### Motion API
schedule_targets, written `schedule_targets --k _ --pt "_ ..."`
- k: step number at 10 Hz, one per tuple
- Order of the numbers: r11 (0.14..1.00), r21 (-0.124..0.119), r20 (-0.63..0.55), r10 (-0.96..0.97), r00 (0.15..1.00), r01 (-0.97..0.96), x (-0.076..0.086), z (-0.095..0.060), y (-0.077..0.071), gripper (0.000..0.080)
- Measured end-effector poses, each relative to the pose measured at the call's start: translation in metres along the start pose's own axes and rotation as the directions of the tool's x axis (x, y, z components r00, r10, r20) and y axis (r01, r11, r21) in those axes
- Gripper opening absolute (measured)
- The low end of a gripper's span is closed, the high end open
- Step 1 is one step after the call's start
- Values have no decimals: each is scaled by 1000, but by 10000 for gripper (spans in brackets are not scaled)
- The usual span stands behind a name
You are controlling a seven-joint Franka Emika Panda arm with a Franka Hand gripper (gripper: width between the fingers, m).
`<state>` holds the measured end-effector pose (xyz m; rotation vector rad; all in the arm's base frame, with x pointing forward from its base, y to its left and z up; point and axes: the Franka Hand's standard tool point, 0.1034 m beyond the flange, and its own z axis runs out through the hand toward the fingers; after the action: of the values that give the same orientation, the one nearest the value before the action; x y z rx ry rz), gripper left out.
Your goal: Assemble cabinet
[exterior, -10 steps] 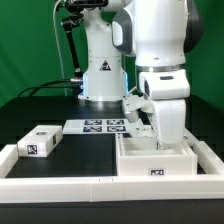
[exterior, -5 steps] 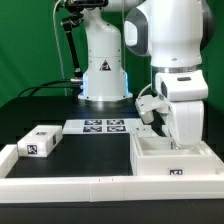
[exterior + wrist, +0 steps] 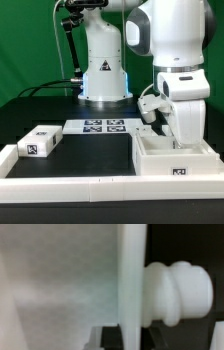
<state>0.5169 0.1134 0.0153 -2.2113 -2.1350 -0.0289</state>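
The cabinet body [image 3: 172,162], an open white box with a tag on its front, stands at the exterior view's right, against the front rail. My gripper [image 3: 180,142] reaches down into it from above, and the hand hides the fingers in that view. In the wrist view the gripper [image 3: 130,337] has a dark finger [image 3: 110,338] on each side of a thin white cabinet wall [image 3: 130,274], shut on it. A ridged white peg [image 3: 180,291] sticks out beside that wall. A small white tagged panel piece [image 3: 38,141] lies at the exterior view's left.
The marker board [image 3: 104,126] lies flat in the middle, before the robot base [image 3: 103,75]. The long low white border rail [image 3: 70,186] runs along the front and turns up the left side. Black cables hang at the back left.
The arm and the cabinet body slid together toward the exterior view's right one second ago. Over the last half second they have moved slightly further right.
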Motion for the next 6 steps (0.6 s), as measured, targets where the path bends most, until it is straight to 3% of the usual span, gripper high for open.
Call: schedule_targets --k 1,3,4,5,6 --pt "1000 3 1 13 1000 -13 1 1 -1 134" --pt "1000 2 1 17 1000 -17 2 0 0 410" --pt "1000 2 1 19 1000 -19 3 0 0 410" --pt "1000 -1 3 19 1000 -19 3 -5 -1 611" --pt "1000 -7 13 18 1000 -18 2 -18 -7 736"
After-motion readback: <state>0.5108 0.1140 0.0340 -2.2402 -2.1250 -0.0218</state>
